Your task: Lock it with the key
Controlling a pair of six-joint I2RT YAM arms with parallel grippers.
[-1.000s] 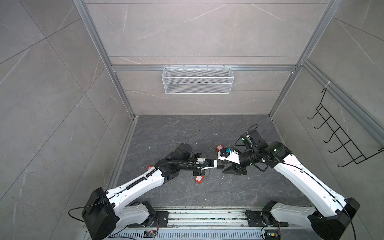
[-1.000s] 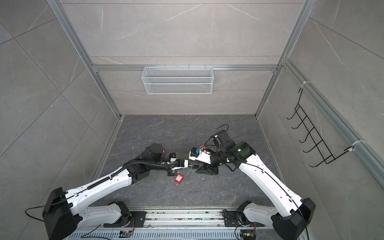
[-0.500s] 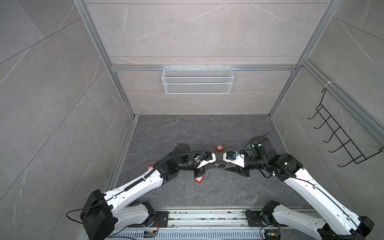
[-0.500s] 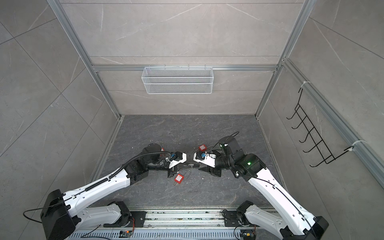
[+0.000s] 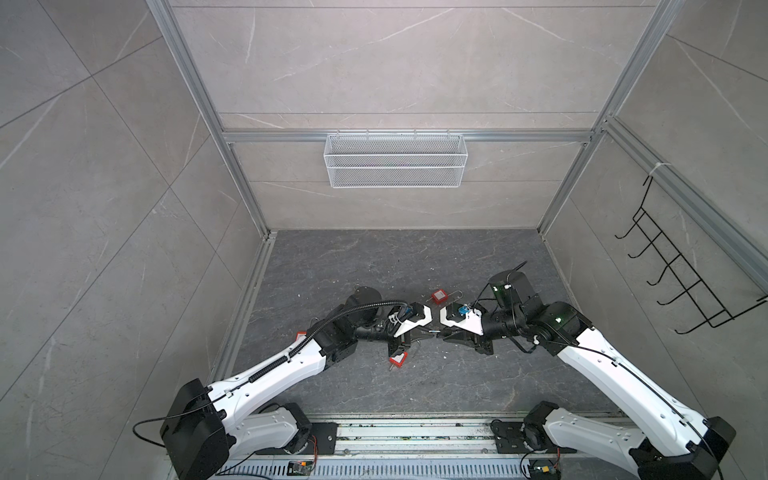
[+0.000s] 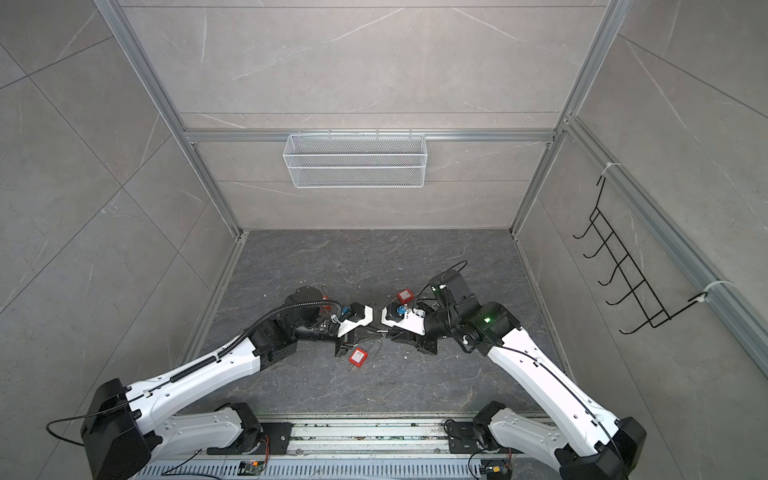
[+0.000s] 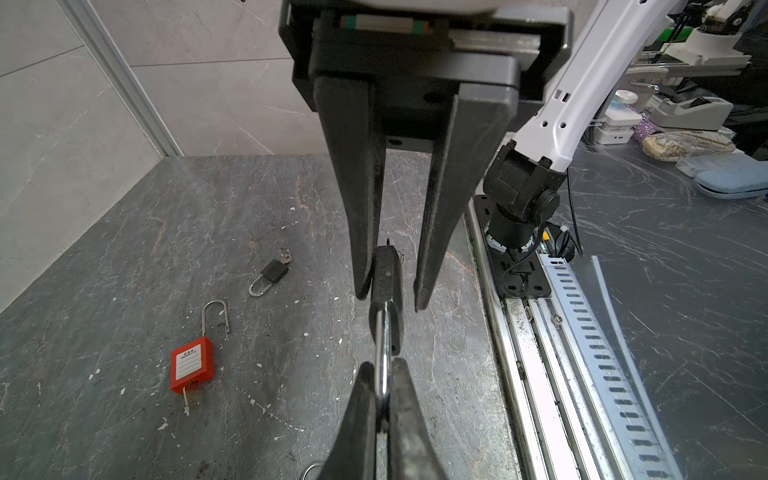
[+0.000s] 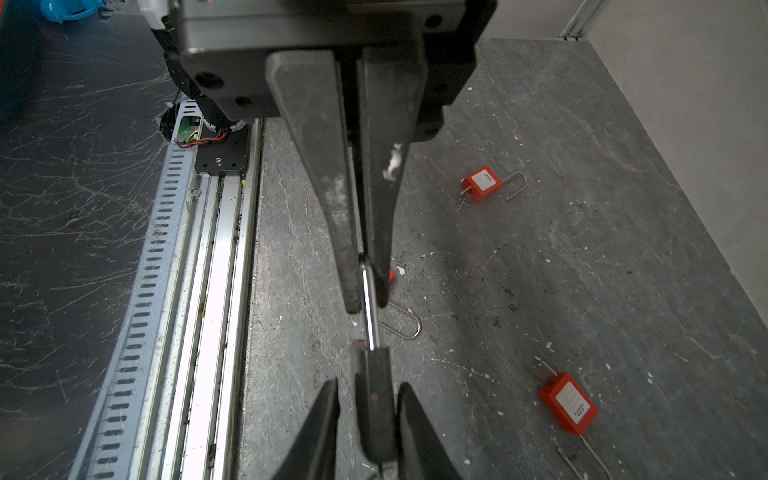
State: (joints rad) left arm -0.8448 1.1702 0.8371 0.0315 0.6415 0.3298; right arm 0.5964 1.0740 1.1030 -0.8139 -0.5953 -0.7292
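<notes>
Left pincer point(image 7: 383, 368) holds the black padlock point(image 7: 386, 274) by its shackle above the table point(image 7: 124, 249), right pincer point(image 7: 392, 299) straddling its body unclosed; the red padlock point(image 7: 192, 365) label is unreadable; both wrist views show keyed spare padlocks point(image 7: 274, 272).

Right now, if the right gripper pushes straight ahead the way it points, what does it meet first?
The black padlock: its body sits between the open jaws of the right gripper. Just beyond, head-on, is the left gripper, shut on the shackle. Contact likely almost immediately.
</notes>
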